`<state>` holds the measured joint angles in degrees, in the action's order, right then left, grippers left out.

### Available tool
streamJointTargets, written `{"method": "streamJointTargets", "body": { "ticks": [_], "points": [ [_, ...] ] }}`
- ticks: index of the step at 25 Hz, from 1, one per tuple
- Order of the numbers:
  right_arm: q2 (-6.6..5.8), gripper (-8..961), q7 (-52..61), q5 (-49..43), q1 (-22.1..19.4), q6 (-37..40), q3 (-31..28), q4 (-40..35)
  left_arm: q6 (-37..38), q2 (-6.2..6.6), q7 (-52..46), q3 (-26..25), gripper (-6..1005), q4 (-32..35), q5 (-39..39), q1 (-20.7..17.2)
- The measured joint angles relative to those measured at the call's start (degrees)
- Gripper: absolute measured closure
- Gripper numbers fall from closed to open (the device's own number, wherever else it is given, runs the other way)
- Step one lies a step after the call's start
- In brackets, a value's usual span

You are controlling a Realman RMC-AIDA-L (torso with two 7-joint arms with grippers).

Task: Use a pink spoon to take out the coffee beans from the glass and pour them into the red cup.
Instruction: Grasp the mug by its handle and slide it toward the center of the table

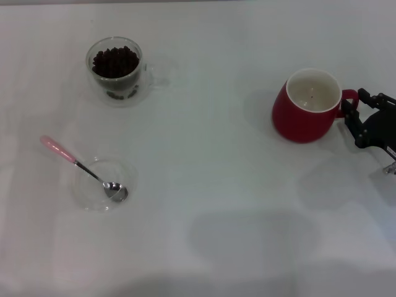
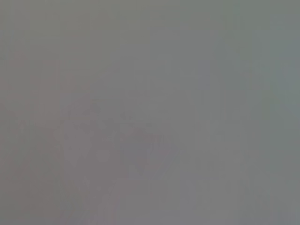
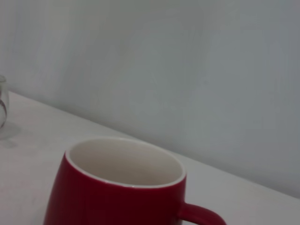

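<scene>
Starting at the left side of the white surface [image 1: 204, 185], we find the pink spoon [image 1: 80, 166] lying with its metal bowl inside a shallow clear dish [image 1: 102, 184] and its pale handle sticking out over the rim toward the left edge. Behind it, toward the far left corner, stands the glass [image 1: 116, 73], filled with coffee beans [image 1: 115, 61]; its clear handle is hard for us to make out. Well apart, toward the right edge, sits the red cup [image 1: 308, 105], its cream inside almost bare. Just beside the cup's handle is the right end effector [image 1: 354, 117], partly cut off at the frame edge; it is about half open. The left end effector is nowhere in our views, and its wrist camera gives only a featureless grey.
</scene>
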<state>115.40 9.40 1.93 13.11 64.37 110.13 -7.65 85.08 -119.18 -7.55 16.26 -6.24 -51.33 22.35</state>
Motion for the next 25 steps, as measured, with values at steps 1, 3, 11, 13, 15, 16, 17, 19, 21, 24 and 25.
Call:
{"method": "streamJointTargets", "body": {
  "ticks": [1,3,11,13,15,16,17,19,21,24,25],
  "points": [
    [0.00,547,0.00,0.00,0.03,-0.13,0.16,-0.05,0.00,0.00,0.00,0.00,116,0.00,-0.06,0.01],
    [0.00,601,-0.03,0.00,0.06,-0.26,0.45,-0.25,0.00,0.00,0.00,0.00,116,0.00,-0.15,0.02],
    [0.08,751,-1.08,0.01,0.17,-0.34,1.91,-1.17,0.00,0.00,0.00,0.00,115,0.00,-0.18,-0.02],
    [0.08,760,-1.23,0.01,0.17,-0.20,2.55,-1.28,0.00,0.00,0.00,0.00,115,0.00,-0.18,-0.10],
    [0.08,769,-1.31,0.01,0.17,-0.01,3.20,-1.41,0.00,0.00,0.00,0.00,115,0.00,-0.18,-0.14],
    [0.09,773,-1.32,0.01,0.16,0.01,3.57,-1.60,0.00,0.00,0.00,0.00,115,0.00,-0.18,-0.16],
    [0.08,773,-1.32,0.02,0.16,0.01,4.19,-1.84,0.00,0.00,0.00,0.00,115,0.00,-0.18,-0.19],
    [0.09,773,-1.32,0.00,0.16,0.03,5.32,-2.34,0.00,0.00,0.00,0.00,115,0.00,-0.18,-0.21],
    [0.09,773,-1.31,0.00,0.16,0.06,6.63,-2.98,0.00,-0.02,0.00,0.00,115,0.00,-0.18,-0.21],
    [0.08,772,-1.11,0.00,0.16,0.19,8.45,-3.65,0.00,-0.07,0.00,0.00,115,0.00,-0.18,-0.24],
    [0.08,772,-1.05,0.01,0.16,0.25,9.29,-3.98,0.00,-0.07,0.00,0.00,115,0.00,-0.18,-0.26]
  ]
}}
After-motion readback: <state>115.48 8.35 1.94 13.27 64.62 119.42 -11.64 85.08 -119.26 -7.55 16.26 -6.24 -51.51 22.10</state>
